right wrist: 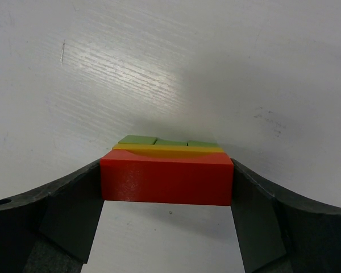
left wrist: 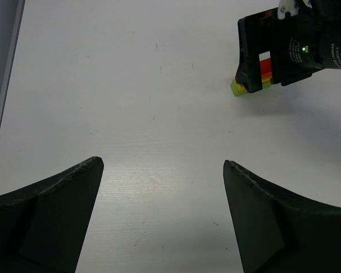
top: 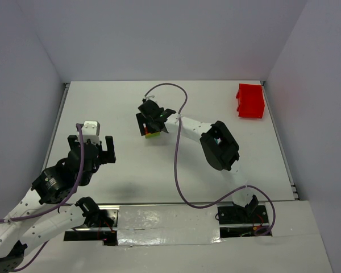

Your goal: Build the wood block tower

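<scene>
The wood block tower (top: 150,132) stands at mid-table as a small stack: green pieces (right wrist: 137,139) at the bottom, a yellow piece (right wrist: 167,151) over them and a red block (right wrist: 166,182) on top. My right gripper (right wrist: 166,170) has come down over the stack, and its fingers press against both ends of the red block. In the left wrist view the stack (left wrist: 237,88) shows at the upper right, mostly hidden behind the right gripper (left wrist: 273,51). My left gripper (left wrist: 162,163) hangs open over bare table to the left of the stack, holding nothing.
A red plastic bin (top: 250,101) sits at the far right corner of the table. The table's left edge (top: 58,122) runs close to the left arm. The right arm's purple cable (top: 176,170) loops across the middle of the table.
</scene>
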Robot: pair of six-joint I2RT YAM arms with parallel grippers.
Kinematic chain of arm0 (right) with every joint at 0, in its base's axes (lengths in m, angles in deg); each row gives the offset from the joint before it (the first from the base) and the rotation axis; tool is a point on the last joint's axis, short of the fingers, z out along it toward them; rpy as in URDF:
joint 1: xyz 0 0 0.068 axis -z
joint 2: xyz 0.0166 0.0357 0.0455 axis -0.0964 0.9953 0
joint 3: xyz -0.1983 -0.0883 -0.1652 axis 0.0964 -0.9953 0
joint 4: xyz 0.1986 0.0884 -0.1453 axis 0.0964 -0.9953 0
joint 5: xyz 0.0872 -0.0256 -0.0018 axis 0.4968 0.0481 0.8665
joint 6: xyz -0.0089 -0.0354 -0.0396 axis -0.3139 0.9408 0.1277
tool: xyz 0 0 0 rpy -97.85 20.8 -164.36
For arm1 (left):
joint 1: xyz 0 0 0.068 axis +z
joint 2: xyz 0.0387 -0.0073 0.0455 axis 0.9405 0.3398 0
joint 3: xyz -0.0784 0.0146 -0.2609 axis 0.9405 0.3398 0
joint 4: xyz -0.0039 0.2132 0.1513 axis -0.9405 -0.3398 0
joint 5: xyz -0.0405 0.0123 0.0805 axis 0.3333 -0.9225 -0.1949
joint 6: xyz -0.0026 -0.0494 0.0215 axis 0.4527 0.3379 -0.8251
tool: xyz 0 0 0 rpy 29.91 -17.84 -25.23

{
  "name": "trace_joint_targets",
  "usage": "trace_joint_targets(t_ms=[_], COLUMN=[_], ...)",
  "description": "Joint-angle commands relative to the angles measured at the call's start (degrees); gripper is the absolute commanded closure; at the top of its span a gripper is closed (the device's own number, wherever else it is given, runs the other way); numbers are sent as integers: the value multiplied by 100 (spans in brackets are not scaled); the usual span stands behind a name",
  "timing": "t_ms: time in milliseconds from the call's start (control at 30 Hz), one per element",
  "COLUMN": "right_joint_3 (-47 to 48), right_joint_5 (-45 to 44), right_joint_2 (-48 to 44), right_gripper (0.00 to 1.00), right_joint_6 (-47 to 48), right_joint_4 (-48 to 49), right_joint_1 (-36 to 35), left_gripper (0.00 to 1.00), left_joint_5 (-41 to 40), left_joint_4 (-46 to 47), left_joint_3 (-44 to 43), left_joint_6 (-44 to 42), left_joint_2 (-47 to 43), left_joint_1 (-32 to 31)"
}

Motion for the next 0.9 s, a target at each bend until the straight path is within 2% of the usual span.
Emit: trace_joint_targets(t_ms=[0, 67, 167, 200, 500, 667, 867], right_joint_3=[64, 73, 73, 73, 116, -76, -148], right_joint_5=[-18, -27, -27, -27, 149, 386, 264], right_joint_2=[-6, -24, -50, -68, -165, -524, -903], right_gripper=[12, 12, 7, 0, 0, 0, 0], right_joint_6=[54, 54, 54, 54, 45, 18, 80], right_joint_4=[58, 49, 49, 58, 76, 224, 85], right_joint_1=[25, 25, 34, 25, 34, 104, 131], left_gripper=[0, 0, 0, 0, 0, 1, 0], left_joint_5=[20, 20, 29, 29, 73, 47, 29], left_joint_4=[224, 224, 242, 233, 233, 242, 224], left_joint_3=[11, 11, 11, 20, 11, 11, 11], left_joint_6=[-170, -161, -179, -179, -188, -179, -161], left_joint_2=[-40, -22, -13, -13, 4, -31, -57], left_joint_1=[41, 41, 41, 41, 50, 50, 50])
